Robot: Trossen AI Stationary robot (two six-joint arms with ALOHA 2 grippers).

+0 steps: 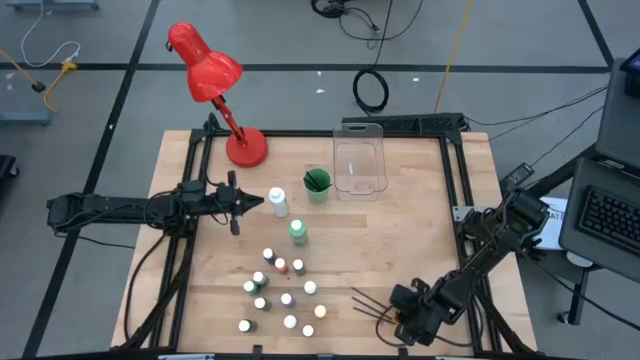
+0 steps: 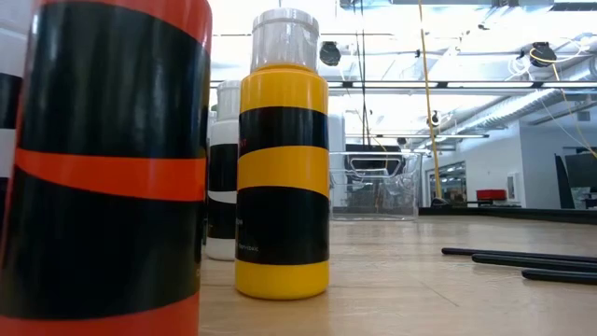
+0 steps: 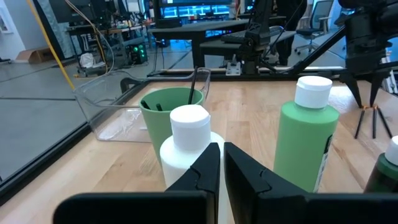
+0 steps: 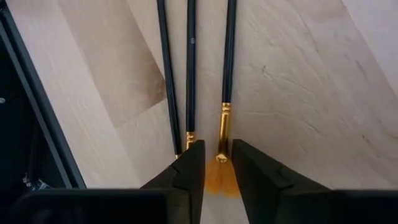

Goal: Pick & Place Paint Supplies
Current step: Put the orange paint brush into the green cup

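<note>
- Right gripper [image 4: 215, 163] down at the near right part of the table [image 1: 420, 215], fingers set either side of the bristle end of one brush [image 4: 229, 68], a narrow gap left between them; whether the brush is clamped yet cannot be told.
- Two more brushes [image 4: 180, 68] lying just beside that one, side by side on the wood, outside the fingers.
- Left gripper [image 3: 221, 163] clenched shut and holding nothing, hanging at the left middle of the table, pointed at the white bottle [image 3: 188, 146] just ahead of it.
- Green bottle [image 1: 297, 232] standing upright near the white one, slightly closer to the table's middle.
- Cluster of tiny paint bottles [image 1: 280, 292] standing upright in the near middle of the table, about a dozen, well apart from both grippers.
- Green cup [image 1: 317, 183] near the far edge, a few dark thin sticks leaning in it, likely brushes already placed.
- Clear bin [image 1: 360, 160] just beside the cup, seemingly with nothing in it, though hard to be sure through the plastic.
- Judged progress: early. A few brushes seemingly put away; three brushes, both tall bottles and all the tiny bottles left out on the wood.
- Step in hand, judged: closing on a brush for the lift.
</note>
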